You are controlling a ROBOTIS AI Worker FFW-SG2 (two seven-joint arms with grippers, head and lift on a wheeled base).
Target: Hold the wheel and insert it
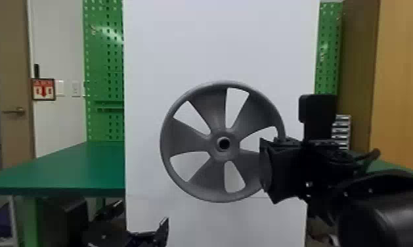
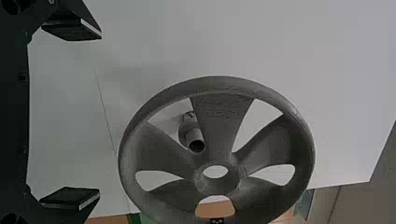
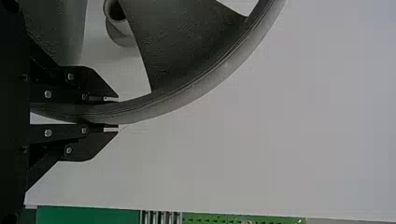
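Note:
My right gripper (image 1: 264, 167) holds the grey wheel (image 1: 195, 141) by its right side, in front of the white panel. In the right wrist view, the right gripper (image 3: 111, 113) is shut on the rim of the wheel (image 3: 187, 88). Behind the wheel (image 2: 224, 116) in the left wrist view, a grey hollow shaft (image 2: 190, 133) sticks out from the panel, seen through an opening between spokes, apart from the wheel's hub. Low at the left of the head view is my left gripper (image 1: 164, 226); in its wrist view the left gripper (image 2: 72, 114) is open and holds nothing.
The tall white panel (image 1: 215, 42) stands behind the wheel. A green table (image 1: 67, 170) extends to its left, with green pegboards (image 1: 103, 65) behind. To the right stand a wooden cabinet (image 1: 402, 72) and a small drawer unit (image 1: 344, 126).

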